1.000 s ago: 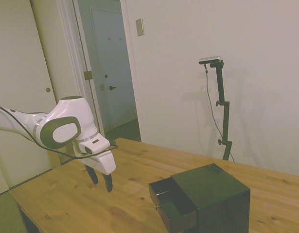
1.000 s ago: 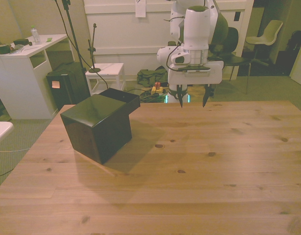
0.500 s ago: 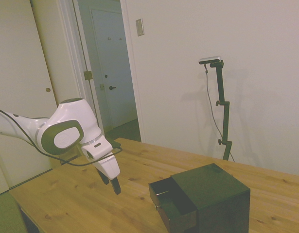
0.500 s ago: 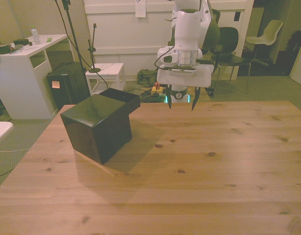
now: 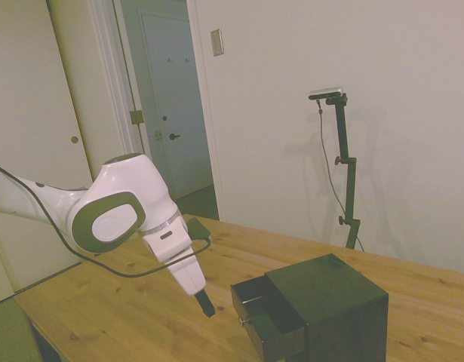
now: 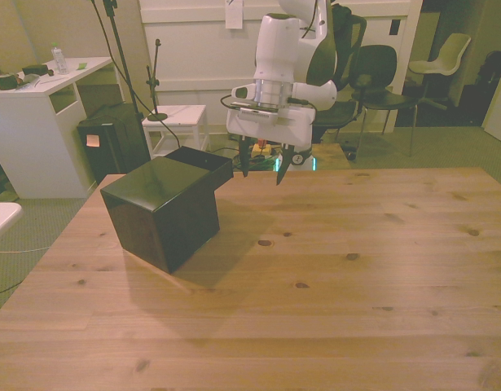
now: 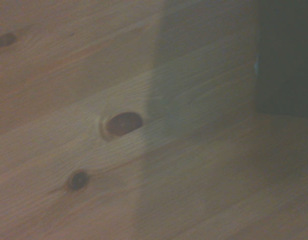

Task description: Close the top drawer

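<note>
A small dark cube cabinet (image 5: 333,302) (image 6: 156,208) stands on the wooden table (image 6: 331,277). Its top drawer (image 5: 268,318) (image 6: 203,160) is pulled out, and a small knob (image 5: 243,321) shows on the drawer's front in the side view. My gripper (image 6: 261,169) (image 5: 206,305) hangs open and empty just above the table, a short way in front of the drawer's front and not touching it. In the wrist view I see knotty wood and a dark blurred edge of the cabinet (image 7: 284,55).
A white desk (image 6: 38,90), a black bin (image 6: 112,138) and a small white side table (image 6: 177,118) stand beyond the table at the front view's left. Chairs (image 6: 441,61) are behind at the right. Bare tabletop stretches across the front view's right half.
The arm has swung toward the front view's left, bringing the open gripper close to the drawer's front. The drawer has not moved.
</note>
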Controlling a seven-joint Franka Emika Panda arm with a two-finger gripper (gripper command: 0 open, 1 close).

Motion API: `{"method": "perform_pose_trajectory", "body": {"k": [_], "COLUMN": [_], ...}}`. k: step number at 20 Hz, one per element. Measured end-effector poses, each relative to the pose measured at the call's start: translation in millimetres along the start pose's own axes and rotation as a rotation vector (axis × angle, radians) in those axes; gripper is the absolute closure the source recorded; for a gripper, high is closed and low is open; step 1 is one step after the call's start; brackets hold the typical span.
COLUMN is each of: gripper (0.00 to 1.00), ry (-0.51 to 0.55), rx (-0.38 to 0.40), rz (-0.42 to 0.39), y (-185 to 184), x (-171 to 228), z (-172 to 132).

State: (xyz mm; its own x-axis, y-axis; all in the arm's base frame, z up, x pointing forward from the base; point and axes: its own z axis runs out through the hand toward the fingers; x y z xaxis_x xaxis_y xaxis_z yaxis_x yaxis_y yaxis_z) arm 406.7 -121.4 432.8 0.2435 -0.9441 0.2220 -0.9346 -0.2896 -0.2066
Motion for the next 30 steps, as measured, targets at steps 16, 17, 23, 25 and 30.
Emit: {"method": "perform_pose_trajectory", "body": {"k": [16, 17, 23, 25, 30], "gripper": [1.0, 1.0, 1.0, 1.0, 1.0], "ry": [0.034, 0.037, 0.057, 0.063, 0.076], "rx": [0.015, 0.017, 0.007, 0.007, 0.01], "rz": [0.059, 0.064, 0.096, 0.11, 0.138], "y": [-3.6, -3.9, 3.1, 4.6, 6.9], "x": [19.0, 20.7, 32.0, 36.4, 47.1], "z": [-1.5, -2.8, -3.0, -4.2, -8.0]}}
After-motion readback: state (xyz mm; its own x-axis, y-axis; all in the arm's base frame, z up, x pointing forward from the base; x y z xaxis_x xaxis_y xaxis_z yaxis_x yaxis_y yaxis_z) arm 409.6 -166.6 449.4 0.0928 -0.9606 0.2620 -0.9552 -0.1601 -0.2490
